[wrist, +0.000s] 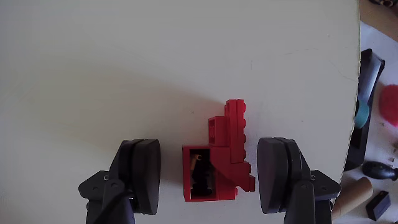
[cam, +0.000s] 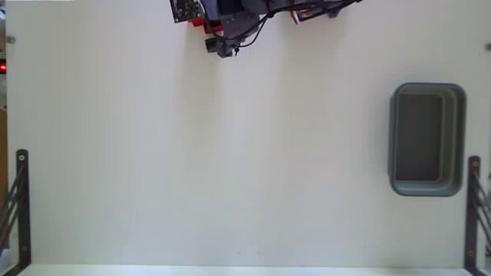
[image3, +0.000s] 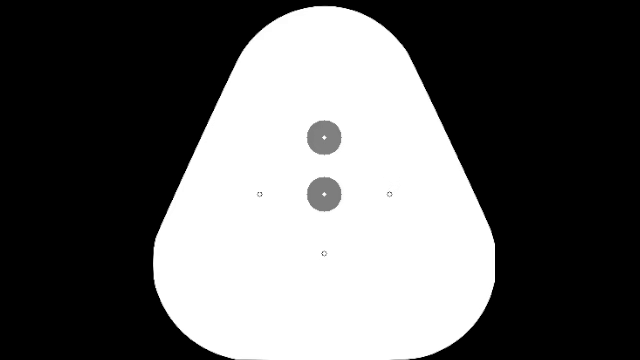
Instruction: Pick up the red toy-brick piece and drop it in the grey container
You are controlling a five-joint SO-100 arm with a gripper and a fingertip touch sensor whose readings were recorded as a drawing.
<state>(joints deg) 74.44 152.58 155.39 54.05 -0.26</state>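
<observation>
Claw [wrist: 210, 177]: released, lower centre of wrist view, pads either side of brick [wrist: 224, 155] on desk [wrist: 124, 74]. Container [cam: 427, 139]: right of fixed view, on desk.

A white table [cam: 230, 169] fills the fixed view, evenly lit, with black metal brackets [cam: 19, 199] at both lower corners.

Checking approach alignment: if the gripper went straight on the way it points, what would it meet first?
Likely the red piece: in the wrist view it lies on the table between the open fingers of the gripper, nearer the right finger. Depth is unclear.
</observation>
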